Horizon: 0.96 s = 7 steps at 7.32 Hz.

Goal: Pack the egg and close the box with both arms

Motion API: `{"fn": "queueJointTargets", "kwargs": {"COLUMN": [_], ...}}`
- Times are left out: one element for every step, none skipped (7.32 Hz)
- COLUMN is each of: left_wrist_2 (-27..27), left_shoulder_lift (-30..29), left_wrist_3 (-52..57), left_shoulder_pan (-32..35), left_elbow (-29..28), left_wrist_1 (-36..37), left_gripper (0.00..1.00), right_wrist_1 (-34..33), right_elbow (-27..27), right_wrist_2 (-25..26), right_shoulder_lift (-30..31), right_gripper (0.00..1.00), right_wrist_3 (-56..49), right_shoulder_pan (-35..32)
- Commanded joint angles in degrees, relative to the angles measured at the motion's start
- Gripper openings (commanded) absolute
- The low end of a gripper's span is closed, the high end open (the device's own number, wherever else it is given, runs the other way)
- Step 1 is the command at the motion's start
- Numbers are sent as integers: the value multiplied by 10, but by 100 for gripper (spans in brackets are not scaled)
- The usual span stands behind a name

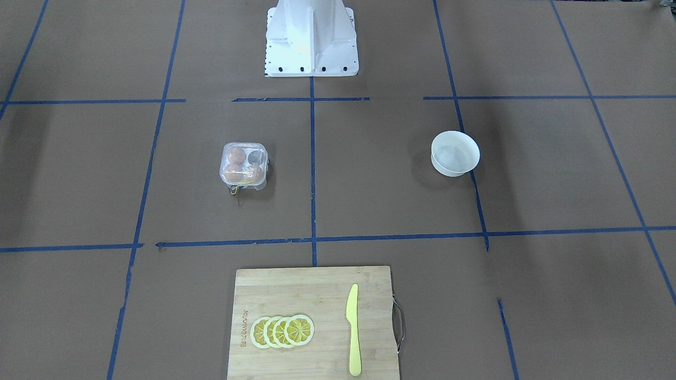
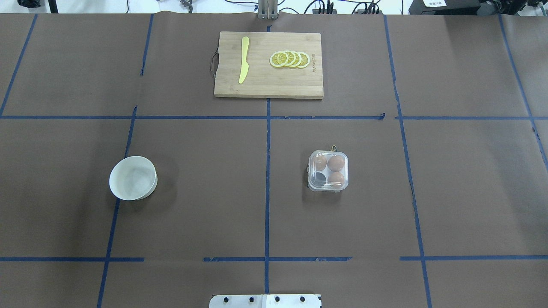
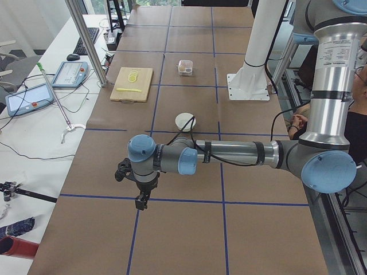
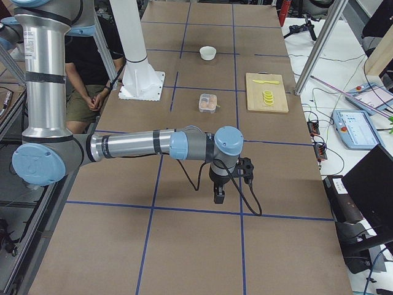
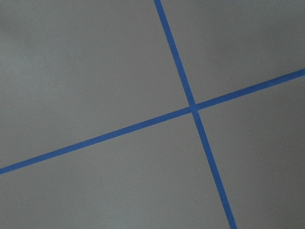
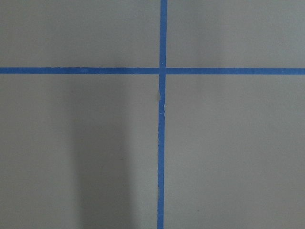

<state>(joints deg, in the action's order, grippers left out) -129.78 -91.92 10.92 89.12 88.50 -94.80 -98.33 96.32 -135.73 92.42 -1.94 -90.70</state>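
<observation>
Since the left gripper (image 3: pixel 140 200) and right gripper (image 4: pixel 219 198) show only small in the end views, I cannot tell whether either is clenched or released. Both hang over bare table (image 2: pixel 214 192), well apart from the shut box (image 2: pixel 328 170), which holds 3 eggs (image 2: pixel 336 163). Its 4th cup (image 2: pixel 319 178) is unclear through the plastic.

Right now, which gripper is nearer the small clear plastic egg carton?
Right. The right gripper hangs out past the carton on its own side; the left gripper hangs at the opposite end, with the round white bowl between it and the carton.
</observation>
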Motion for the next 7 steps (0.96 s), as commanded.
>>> {"fn": "queueJointTargets", "kwargs": {"left_wrist_2": [-13, -13, -13, -13, -13, -13, -14], "left_shoulder_lift": [4, 5, 5, 6, 6, 6, 5], "left_wrist_3": [-15, -14, -14, -15, -16, -35, -52], "left_shoulder_pan": [0, 0, 0, 0, 0, 0, 0], "left_elbow": [1, 1, 1, 2, 0, 0, 1], "left_wrist_1": [0, 0, 0, 0, 0, 0, 0], "left_gripper": [100, 100, 100, 100, 100, 100, 100], "right_wrist_1": [2, 29, 54, 55, 56, 56, 56], "right_elbow": [-25, -37, -44, -44, -42, -40, -42], "right_wrist_2": [-9, -5, -4, -4, -4, -5, -4], "right_shoulder_lift": [0, 0, 0, -2, -4, -5, -7], "right_gripper": [100, 100, 100, 100, 100, 100, 100], "right_wrist_3": [-3, -1, 4, 11, 27, 36, 45], "right_shoulder_pan": [-16, -16, -16, -16, -16, -16, -16]}}
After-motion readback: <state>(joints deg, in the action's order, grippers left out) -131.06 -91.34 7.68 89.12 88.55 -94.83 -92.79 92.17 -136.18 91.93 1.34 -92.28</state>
